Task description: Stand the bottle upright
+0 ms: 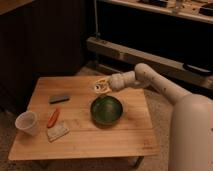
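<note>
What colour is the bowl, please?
The bowl is green, camera view; the gripper is by its far rim.

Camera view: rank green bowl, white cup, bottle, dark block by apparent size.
1. green bowl
2. white cup
3/4. dark block and bottle: look alike, not ranked.
The bottle is at the gripper, just behind the bowl.

Lab or workshop room, dim.
Wooden table [115, 135], speckled floor [159, 112], dark cabinets [45, 40], metal rail [150, 56] behind; gripper [101, 86] over table's far side.
</note>
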Available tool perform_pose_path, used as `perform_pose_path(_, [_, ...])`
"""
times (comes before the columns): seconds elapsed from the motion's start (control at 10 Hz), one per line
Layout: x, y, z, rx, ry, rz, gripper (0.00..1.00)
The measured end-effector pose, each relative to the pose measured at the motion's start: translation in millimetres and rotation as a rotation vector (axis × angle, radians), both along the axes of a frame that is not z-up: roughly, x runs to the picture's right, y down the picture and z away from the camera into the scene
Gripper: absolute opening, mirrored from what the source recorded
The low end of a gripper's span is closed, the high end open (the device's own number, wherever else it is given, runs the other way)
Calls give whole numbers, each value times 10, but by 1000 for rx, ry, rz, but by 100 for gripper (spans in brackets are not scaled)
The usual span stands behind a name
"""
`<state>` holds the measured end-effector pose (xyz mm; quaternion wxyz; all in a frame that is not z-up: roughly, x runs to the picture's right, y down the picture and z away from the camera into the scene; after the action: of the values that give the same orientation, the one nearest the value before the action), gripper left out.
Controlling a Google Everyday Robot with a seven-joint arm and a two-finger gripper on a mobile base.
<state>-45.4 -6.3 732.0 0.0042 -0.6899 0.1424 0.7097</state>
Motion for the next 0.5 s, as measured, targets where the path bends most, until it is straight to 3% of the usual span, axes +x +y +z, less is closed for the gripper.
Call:
perform_pose_path(0.3, [167, -128, -35, 30, 61, 146, 1])
perform_pose_path(0.5, [287, -267, -127, 62, 95, 176, 1])
